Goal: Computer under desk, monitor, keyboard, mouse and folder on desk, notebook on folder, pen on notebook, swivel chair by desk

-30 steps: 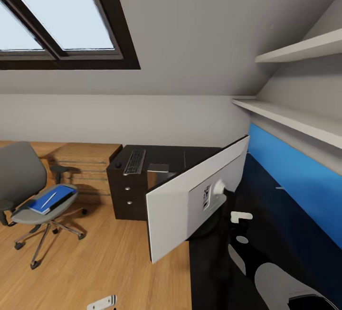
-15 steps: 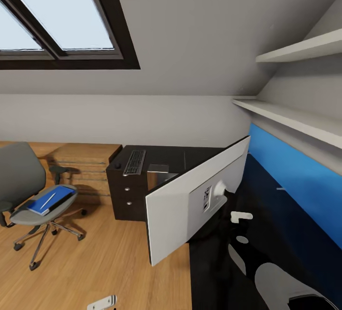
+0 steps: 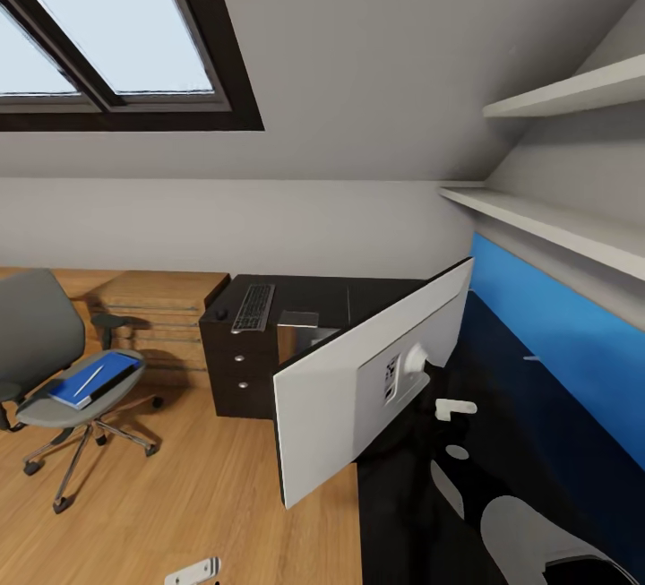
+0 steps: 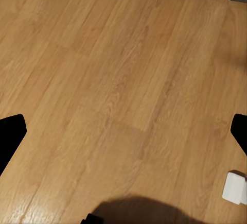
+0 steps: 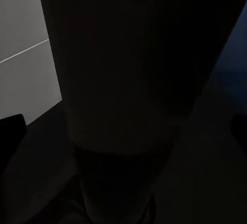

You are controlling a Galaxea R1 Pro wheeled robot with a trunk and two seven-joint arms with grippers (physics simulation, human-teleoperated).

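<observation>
- Two dark tips of the left gripper [image 4: 123, 131] stand wide apart in its wrist view, spread over bare wooden floor [image 4: 118, 69] with nothing between them.
- The right gripper [image 5: 123, 126] faces a dark upright column close up. The picture is too dark for me to tell whether it is clenched on it or loose.
- The monitor [image 3: 358, 379] sits just ahead of the robot's right side with its pale back to the head camera. It is tilted, its long axis running from near-left to far-right, and the right arm is by far the nearer one.
- The desk [image 3: 331, 294] lies beyond the monitor, ahead and to the left. The keyboard [image 3: 253, 305] is already on it, with the mouse [image 3: 221, 311] just beside.
- Farther left, well apart from the desk, the swivel chair [image 3: 36, 334] carries the blue folder [image 3: 98, 374] with the pen [image 3: 90, 377] lying on the stack.
- Against a second ago, the chair sits slightly lower and further left in the frame while the monitor shifts even more. That reads as the camera moving, not the furniture.
</observation>
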